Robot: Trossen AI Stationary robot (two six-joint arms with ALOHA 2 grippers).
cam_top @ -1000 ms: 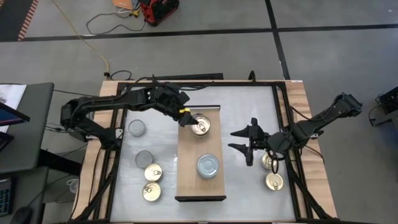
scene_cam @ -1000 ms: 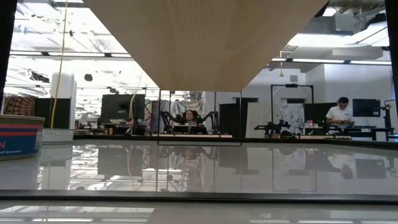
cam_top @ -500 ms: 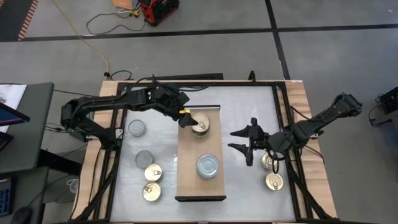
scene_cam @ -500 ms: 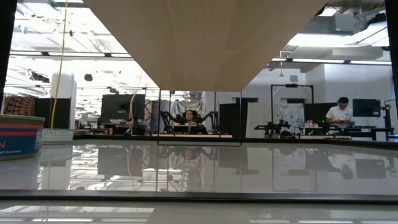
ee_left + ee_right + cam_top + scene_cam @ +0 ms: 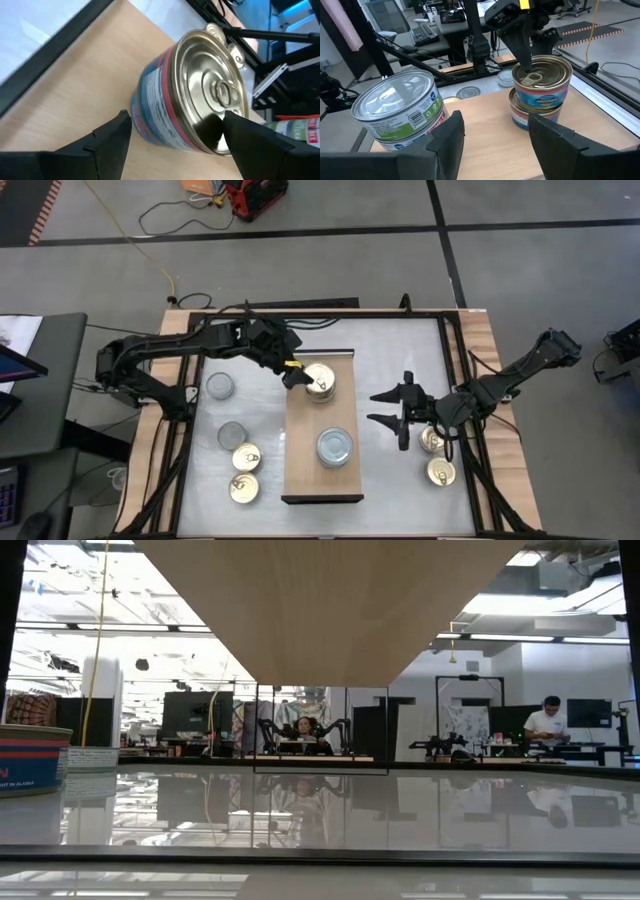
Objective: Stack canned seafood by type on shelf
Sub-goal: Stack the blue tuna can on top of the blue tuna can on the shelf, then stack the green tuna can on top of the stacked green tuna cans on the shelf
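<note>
My left gripper (image 5: 293, 376) has let go: its fingers now stand spread on either side of the gold-lidded can (image 5: 320, 381) instead of pinching it, and the tip has drawn back a little toward the left edge of the shelf (image 5: 300, 465). In the left wrist view the two dark fingers (image 5: 112, 137) flank that can closely, the right one overlapping its lid. The right wrist view shows this can sitting squarely on a second gold-lidded one (image 5: 530, 116), so I take the gold stack at the far end of the shelf as two high and placed.

My right gripper (image 5: 399, 409) hangs just off the shelf's right edge, fingers apart and empty, waiting.

Toward the near end of the shelf stands the silver-lidded stack (image 5: 335, 447). Left of the shelf on the table lie two silver tins (image 5: 220, 386) and two gold tins (image 5: 246, 457); right of it, two gold tins (image 5: 440, 471). I judge six cans remain to sort.

Labels: the silver-lidded can (image 5: 400, 112) wears green, white and red with small print I cannot read; the gold ones carry blue and red bands, lettering illegible.
</note>
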